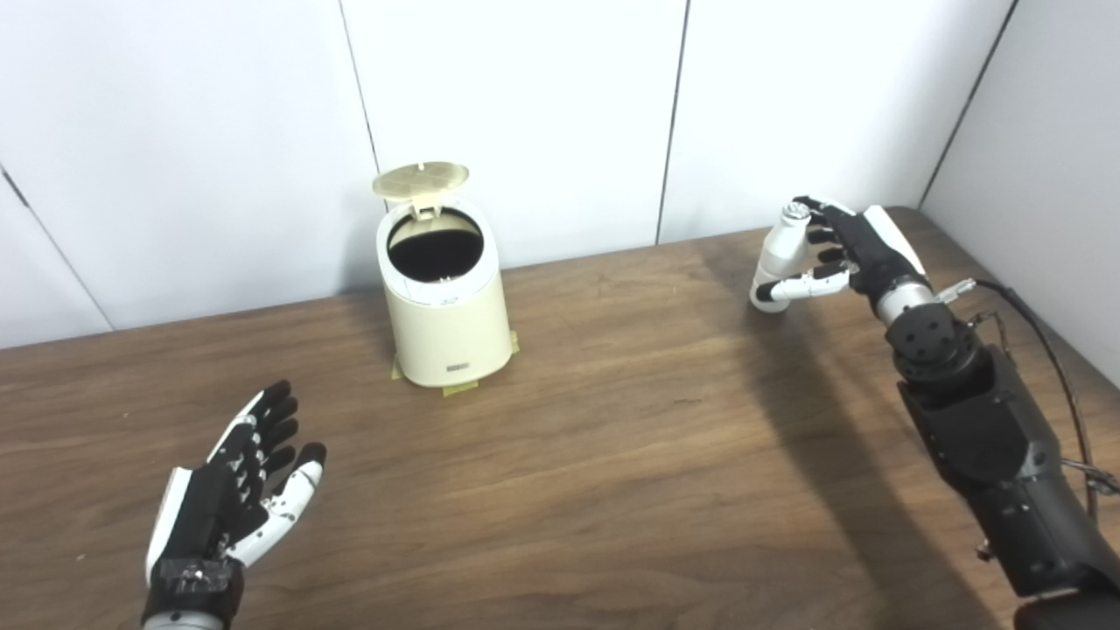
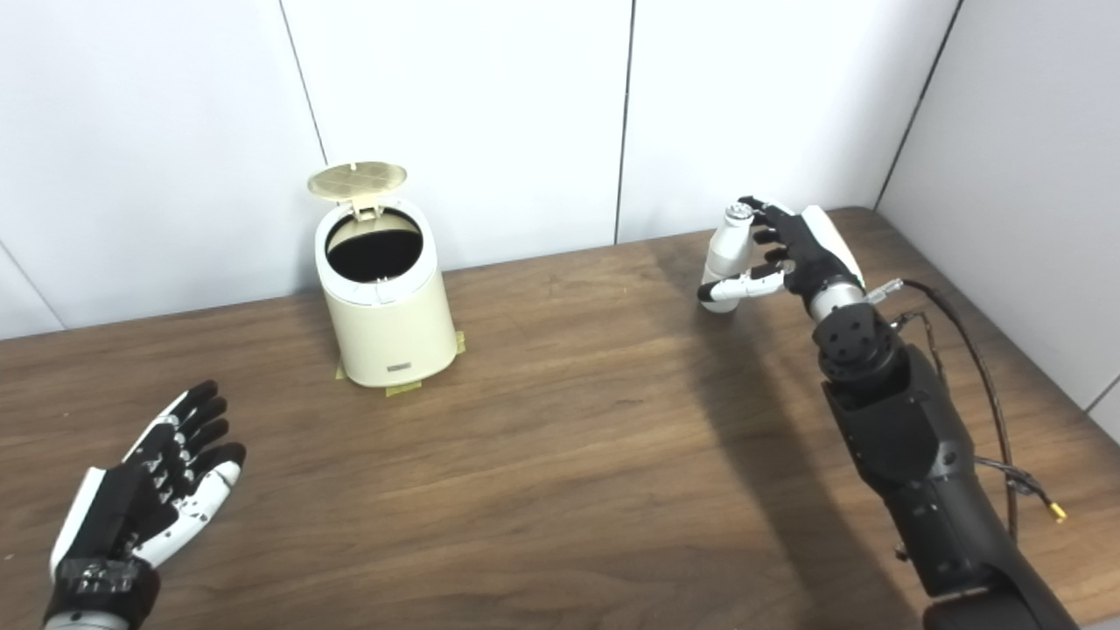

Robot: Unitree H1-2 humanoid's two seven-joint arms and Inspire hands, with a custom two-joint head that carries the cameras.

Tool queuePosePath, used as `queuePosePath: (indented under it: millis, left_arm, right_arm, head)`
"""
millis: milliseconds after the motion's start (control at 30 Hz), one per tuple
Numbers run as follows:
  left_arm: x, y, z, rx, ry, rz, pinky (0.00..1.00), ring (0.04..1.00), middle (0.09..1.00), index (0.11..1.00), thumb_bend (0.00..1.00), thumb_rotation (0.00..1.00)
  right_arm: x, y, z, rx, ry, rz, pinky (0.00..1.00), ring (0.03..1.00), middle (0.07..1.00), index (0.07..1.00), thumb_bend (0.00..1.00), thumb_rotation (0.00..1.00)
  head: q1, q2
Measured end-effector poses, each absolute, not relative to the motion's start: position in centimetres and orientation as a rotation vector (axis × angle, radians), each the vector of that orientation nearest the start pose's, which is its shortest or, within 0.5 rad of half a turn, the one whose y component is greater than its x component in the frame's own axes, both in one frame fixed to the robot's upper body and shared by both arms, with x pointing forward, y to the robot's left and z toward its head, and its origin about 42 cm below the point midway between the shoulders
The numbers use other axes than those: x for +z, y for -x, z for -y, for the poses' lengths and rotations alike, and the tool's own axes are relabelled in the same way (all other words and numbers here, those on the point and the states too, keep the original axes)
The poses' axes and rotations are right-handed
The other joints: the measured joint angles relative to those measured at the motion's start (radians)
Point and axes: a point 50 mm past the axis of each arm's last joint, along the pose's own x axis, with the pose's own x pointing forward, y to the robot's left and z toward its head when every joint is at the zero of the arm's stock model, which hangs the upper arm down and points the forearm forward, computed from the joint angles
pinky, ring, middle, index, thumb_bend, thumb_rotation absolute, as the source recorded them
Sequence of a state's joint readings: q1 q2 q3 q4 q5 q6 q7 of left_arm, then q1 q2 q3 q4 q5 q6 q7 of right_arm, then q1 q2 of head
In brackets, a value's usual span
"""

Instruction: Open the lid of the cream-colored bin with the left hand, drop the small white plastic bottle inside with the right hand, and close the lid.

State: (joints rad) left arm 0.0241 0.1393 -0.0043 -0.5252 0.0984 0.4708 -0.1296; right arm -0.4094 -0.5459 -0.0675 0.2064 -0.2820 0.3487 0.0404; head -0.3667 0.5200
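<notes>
Well right of the open cream-colored bin (image 1: 446, 302), our right hand (image 1: 853, 249) is still part open around the small white plastic bottle (image 1: 779, 258) mid-body — light, smooth, likely slippery; left hand (image 1: 241, 490) splayed, empty.

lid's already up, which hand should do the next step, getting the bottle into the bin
Right. The right hand is still part open around the white bottle at the far right of the table. The left hand lies open and empty, and the bin stands with its lid raised.

Two head-height views side by side, angled down across the same table (image 1: 612, 455), slightly offset.
</notes>
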Motion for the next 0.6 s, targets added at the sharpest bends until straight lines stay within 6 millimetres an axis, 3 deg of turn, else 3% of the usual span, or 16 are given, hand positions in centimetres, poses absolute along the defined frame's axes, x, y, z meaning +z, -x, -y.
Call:
queuePosePath:
  millis: [600]
  left_arm:
    - [20.28, -25.98, -22.93, -0.095, -0.306, 0.028, 0.94, 0.926, 0.912, 0.921, 0.33, 0.21]
  right_arm:
    - [22.16, -40.82, 40.79, -0.251, 0.724, -0.101, 0.74, 0.825, 0.858, 0.860, 0.81, 0.09]
  head:
    - [-0.008, -0.005]
